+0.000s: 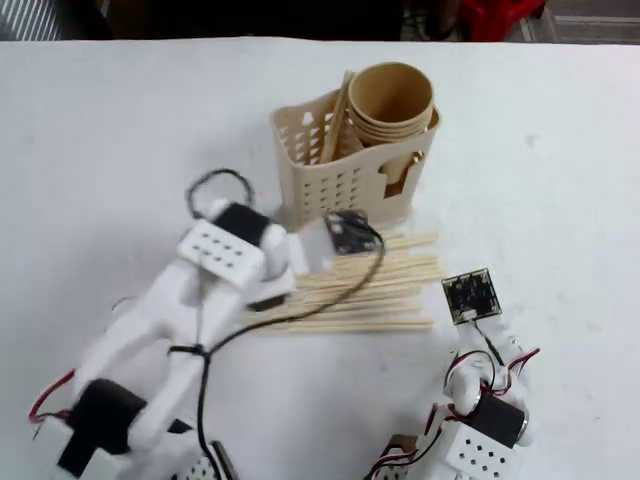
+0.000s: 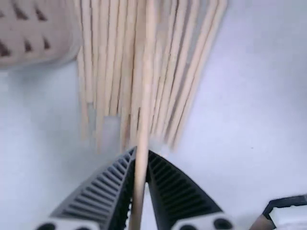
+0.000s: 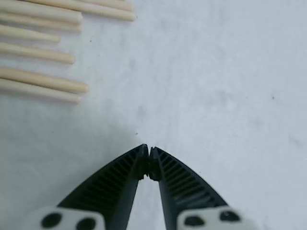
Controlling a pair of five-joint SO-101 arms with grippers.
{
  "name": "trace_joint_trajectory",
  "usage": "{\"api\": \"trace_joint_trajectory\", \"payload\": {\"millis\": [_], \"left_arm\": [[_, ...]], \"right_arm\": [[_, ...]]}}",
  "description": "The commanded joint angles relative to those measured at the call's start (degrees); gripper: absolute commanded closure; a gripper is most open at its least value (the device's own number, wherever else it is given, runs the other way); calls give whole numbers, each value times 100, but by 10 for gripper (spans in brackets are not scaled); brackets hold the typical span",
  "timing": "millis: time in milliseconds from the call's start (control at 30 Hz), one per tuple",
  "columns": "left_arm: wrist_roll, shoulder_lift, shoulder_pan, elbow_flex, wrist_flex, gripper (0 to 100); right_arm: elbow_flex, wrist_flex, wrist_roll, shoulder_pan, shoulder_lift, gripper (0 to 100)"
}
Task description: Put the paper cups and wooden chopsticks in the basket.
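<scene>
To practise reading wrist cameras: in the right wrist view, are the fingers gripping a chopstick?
No, the right gripper is shut on nothing above the table, and the chopsticks lie apart from it.

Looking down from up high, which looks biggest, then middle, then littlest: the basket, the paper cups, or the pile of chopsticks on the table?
1. basket
2. pile of chopsticks, about as wide but thinner
3. paper cups, stacked inside the basket

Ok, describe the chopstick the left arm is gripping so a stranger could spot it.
Find the cream basket with the paper cups; wooden chopsticks lie in a row on the table before it. The held chopstick lies over that row, the only one clamped in the left gripper.
</scene>
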Motion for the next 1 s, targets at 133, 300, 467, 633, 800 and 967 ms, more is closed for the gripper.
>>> {"api": "trace_joint_trajectory", "payload": {"millis": [133,300,467,633,800,967], "left_arm": [[-132,-778,-277,-167,97,977],[-123,-1666,-673,-211,431,977],[-79,-2695,-945,-220,651,978],[-70,-3292,-1569,-229,985,978],[-158,-3160,-2738,35,1160,979],[-738,-3134,-3934,519,826,979]], "right_arm": [[35,13,70,-57,-66,981],[35,13,70,-57,-66,981],[35,13,70,-57,-66,981],[35,13,70,-57,-66,981],[35,13,70,-57,-66,981],[35,13,70,-57,-66,981]]}}
